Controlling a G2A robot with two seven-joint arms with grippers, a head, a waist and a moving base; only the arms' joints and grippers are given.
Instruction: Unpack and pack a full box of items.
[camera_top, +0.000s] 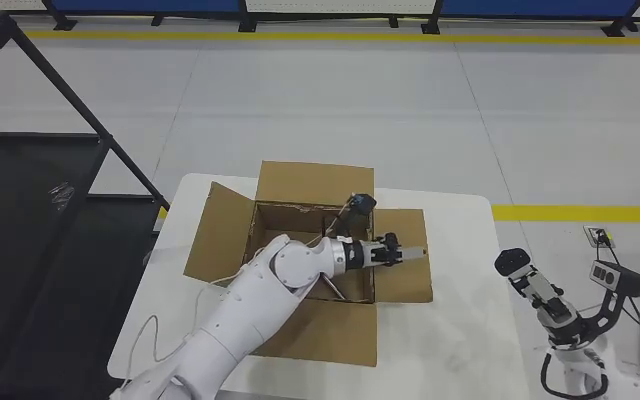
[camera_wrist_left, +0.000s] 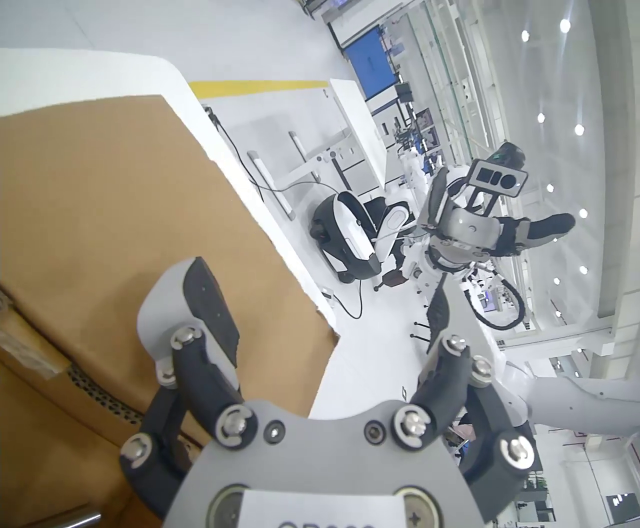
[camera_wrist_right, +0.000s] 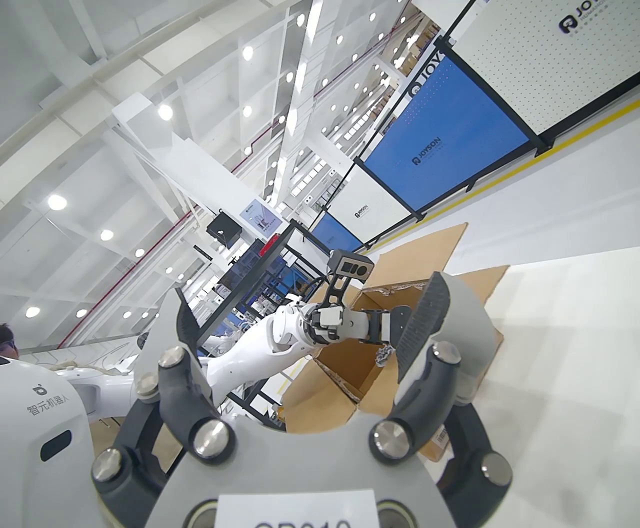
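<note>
We see our left gripper (camera_top: 402, 255) spread wide and holding nothing, above the right flap of the open cardboard box (camera_top: 312, 184). The box sits against the far edge of the table (camera_top: 455, 335). Our right gripper (camera_wrist_right: 307, 300), likewise spread and bare, hangs beyond the table's right edge.
</note>
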